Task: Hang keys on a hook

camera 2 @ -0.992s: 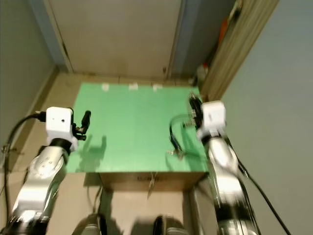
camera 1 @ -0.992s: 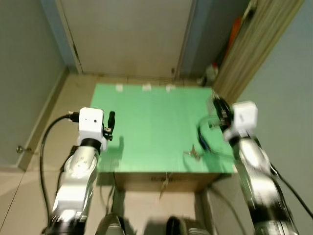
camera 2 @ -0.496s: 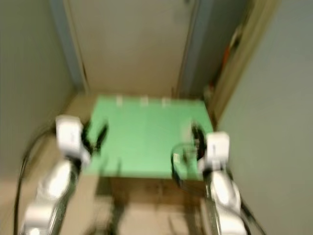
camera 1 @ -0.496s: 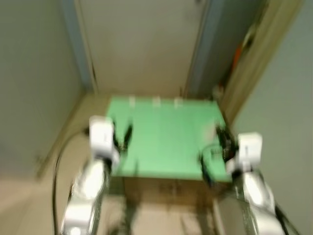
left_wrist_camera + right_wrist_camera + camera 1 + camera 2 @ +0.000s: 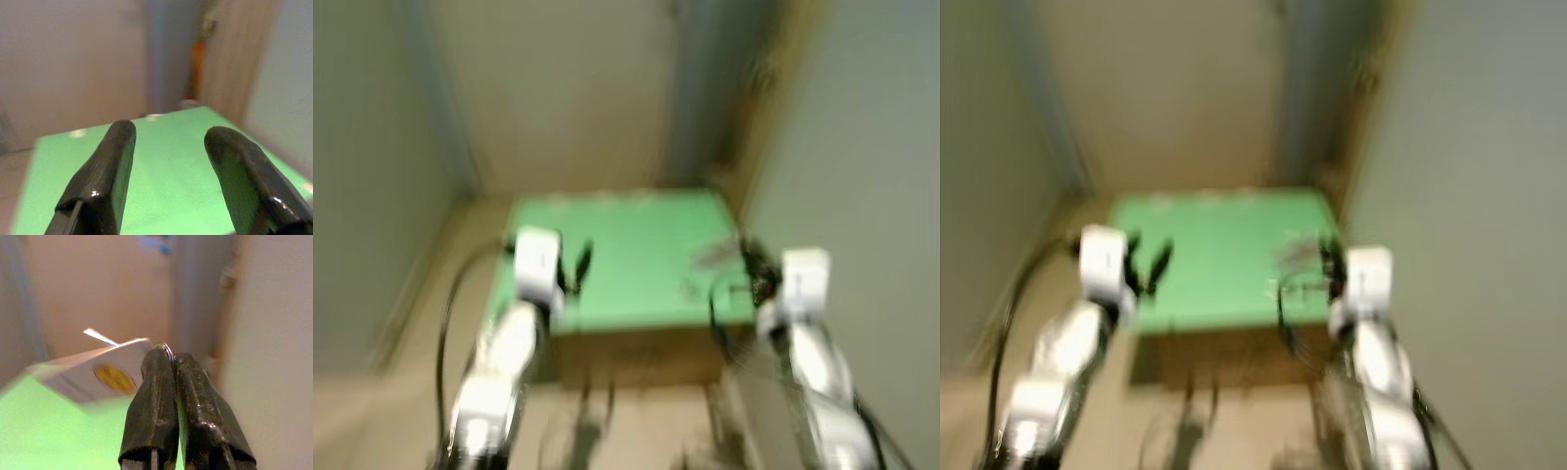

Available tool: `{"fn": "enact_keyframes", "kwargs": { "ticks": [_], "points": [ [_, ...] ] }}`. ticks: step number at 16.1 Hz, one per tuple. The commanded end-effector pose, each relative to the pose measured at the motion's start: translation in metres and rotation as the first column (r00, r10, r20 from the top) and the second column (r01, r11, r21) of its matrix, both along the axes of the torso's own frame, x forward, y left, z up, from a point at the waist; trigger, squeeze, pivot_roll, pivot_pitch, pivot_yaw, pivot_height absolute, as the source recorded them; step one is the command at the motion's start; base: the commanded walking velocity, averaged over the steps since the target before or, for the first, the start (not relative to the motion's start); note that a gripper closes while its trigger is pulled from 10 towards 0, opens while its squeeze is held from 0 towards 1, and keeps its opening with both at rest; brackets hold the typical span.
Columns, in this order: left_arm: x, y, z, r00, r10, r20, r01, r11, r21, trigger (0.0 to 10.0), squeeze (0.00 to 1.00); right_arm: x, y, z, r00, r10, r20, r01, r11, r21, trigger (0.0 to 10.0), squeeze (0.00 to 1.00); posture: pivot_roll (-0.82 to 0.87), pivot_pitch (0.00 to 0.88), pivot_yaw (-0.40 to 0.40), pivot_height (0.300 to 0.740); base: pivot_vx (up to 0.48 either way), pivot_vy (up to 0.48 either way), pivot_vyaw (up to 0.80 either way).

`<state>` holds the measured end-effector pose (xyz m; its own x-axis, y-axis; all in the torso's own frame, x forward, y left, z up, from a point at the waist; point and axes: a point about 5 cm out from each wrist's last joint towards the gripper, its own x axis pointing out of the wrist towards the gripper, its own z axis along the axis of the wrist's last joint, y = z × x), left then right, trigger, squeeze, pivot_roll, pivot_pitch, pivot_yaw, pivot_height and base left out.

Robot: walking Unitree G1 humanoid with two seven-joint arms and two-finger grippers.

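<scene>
Green covers the top of a low box-like table (image 5: pixel 626 257) standing against a pale door (image 5: pixel 558 88) in a narrow entry, and both head views are heavily blurred. Compared with a second ago the whole picture has shifted: the door fills more of the frame and the table sits lower and looks smaller, so the camera has moved rather than the table. The keys lay on the table's near right part then; now nothing of that kind can be made out there through the blur.

Over the table's left edge hangs the left gripper (image 5: pixel 579 264), its fingers spread wide apart and holding nothing, much as before. Its wrist view shows the two fingers (image 5: pixel 105 171) with bare green surface between them, plus an orange object (image 5: pixel 197 58) beyond the table's far corner.

At the table's right edge, the right gripper (image 5: pixel 751 269) is a dark smear in the head views. Its wrist view is clearer: fingers pressed together on a metal ring, with a pale tag (image 5: pixel 95 372) bearing a yellow round mark hanging off it above the table.
</scene>
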<state>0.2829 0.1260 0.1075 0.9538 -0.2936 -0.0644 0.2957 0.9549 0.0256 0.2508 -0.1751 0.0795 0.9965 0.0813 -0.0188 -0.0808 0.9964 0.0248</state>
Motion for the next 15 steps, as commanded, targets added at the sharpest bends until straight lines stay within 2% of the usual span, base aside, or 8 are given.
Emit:
{"fn": "enact_keyframes", "kwargs": {
  "ticks": [1,3,5,15],
  "points": [
    [0.0007,-0.0016,-0.001,1.0,0.001,0.001,-0.001,1.0,0.017,10.0,0.0,0.0078,-0.0025,0.0056,1.0,-0.01,0.011,0.01,1.0,0.008,0.0,0.0,-0.05,0.0,-0.012,0.74,0.0,0.0,0.0],
    [0.0051,-0.0029,-0.0008,1.0,0.001,0.01,-0.001,0.999,0.047,10.0,0.0,0.0097,-0.0043,0.0046,1.0,-0.018,0.008,0.018,1.0,0.011,0.0,0.0,-0.05,0.0,-0.005,0.74,0.0,0.0,0.0],
    [0.0053,-0.0055,0.0,1.0,-0.008,0.022,0.008,1.0,0.029,10.0,0.0,0.0117,-0.0046,0.0035,1.0,-0.02,0.006,0.02,1.0,0.011,0.0,0.0,-0.06,0.0,-0.002,0.74,0.0,0.0,0.0],
    [0.0086,-0.0101,-0.0014,0.999,0.028,0.032,-0.03,0.998,0.048,10.0,0.0,0.0173,-0.0031,0.0015,1.0,-0.005,-0.002,0.005,1.0,0.021,0.0,0.0,-0.05,0.0,-0.003,0.74,0.0,0.0,0.0]
  ]
}}
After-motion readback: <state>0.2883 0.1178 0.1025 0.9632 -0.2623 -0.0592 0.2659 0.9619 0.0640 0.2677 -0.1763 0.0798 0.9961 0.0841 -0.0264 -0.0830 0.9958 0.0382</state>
